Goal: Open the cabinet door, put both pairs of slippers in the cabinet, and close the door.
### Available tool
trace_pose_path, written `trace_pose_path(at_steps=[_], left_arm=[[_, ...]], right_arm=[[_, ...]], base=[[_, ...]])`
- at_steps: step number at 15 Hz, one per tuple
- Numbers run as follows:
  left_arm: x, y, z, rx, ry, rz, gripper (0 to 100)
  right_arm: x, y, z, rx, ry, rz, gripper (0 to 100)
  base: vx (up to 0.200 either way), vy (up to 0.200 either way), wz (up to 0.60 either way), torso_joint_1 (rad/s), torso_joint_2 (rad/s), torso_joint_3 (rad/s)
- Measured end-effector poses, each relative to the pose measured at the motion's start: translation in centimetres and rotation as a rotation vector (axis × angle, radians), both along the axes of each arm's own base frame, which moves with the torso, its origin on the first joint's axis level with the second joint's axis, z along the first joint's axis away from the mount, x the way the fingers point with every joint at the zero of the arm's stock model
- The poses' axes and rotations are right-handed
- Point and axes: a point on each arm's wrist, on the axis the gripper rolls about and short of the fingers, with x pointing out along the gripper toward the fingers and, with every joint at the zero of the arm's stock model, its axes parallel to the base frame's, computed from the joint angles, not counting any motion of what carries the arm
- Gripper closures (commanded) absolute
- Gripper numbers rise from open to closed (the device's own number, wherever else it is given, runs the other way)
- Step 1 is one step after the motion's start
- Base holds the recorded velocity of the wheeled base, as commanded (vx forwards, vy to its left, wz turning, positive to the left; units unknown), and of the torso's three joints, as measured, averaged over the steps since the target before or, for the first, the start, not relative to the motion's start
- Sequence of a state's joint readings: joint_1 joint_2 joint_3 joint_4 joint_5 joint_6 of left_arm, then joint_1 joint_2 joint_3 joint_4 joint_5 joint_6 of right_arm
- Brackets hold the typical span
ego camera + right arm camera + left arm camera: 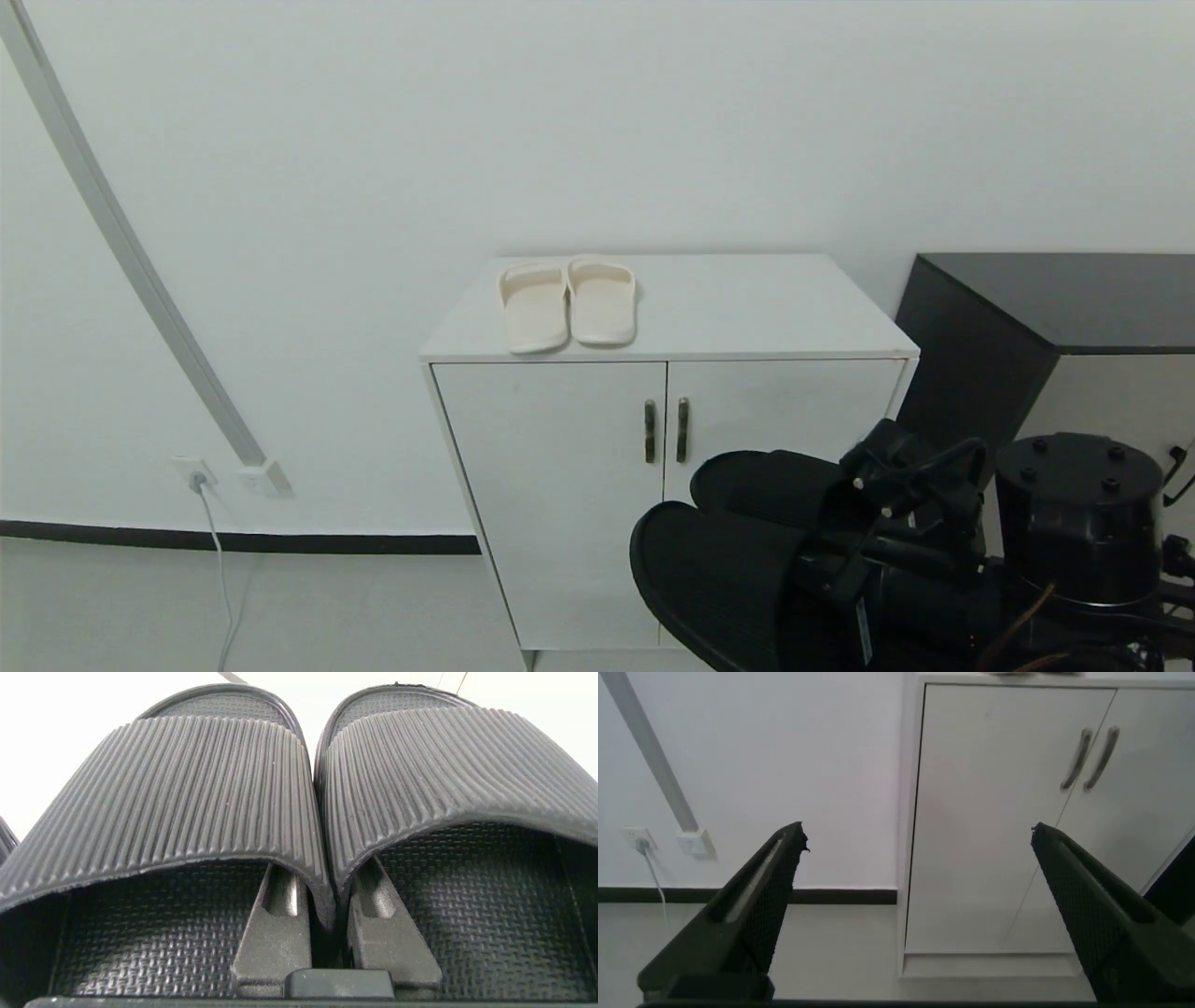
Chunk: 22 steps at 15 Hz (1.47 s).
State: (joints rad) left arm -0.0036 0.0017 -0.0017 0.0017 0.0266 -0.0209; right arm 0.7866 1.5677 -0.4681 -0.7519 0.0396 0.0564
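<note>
Far left, a wall socket [196, 474] with its cable was seen. The left gripper [918, 835] was held spread before the cabinet [560, 504], its doors shut and cream slippers [568, 303] laid on top. The black slippers [738, 541] were pinched together by the right gripper [327, 905] in front of the right door. A dark unit [971, 355] was set just right.

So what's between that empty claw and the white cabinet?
Nothing. In the left wrist view, the open left gripper faces the shut cabinet across bare floor.

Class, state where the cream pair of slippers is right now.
In the head view, the cream slippers lie side by side on top of the white cabinet, near its front-left edge, above the closed left door.
</note>
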Motion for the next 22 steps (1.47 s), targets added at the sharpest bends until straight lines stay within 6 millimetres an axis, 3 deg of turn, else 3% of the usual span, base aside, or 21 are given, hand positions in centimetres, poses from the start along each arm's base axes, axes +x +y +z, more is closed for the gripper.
trace_pose_path(at_steps=[13, 22], left_arm=[[0.0, 0.0, 0.0, 0.001, 0.0, -0.001, 0], [0.0, 0.0, -0.03, 0.01, 0.003, -0.002, 0]], right_arm=[[-0.1, -0.11, -0.27, -0.017, -0.002, 0.008, 100], [-0.23, -0.23, -0.56, -0.038, -0.006, 0.014, 100]], base=[[0.0, 0.0, 0.0, -0.16, 0.5, 0.328], [0.0, 0.0, 0.0, -0.052, 0.4, 0.339]])
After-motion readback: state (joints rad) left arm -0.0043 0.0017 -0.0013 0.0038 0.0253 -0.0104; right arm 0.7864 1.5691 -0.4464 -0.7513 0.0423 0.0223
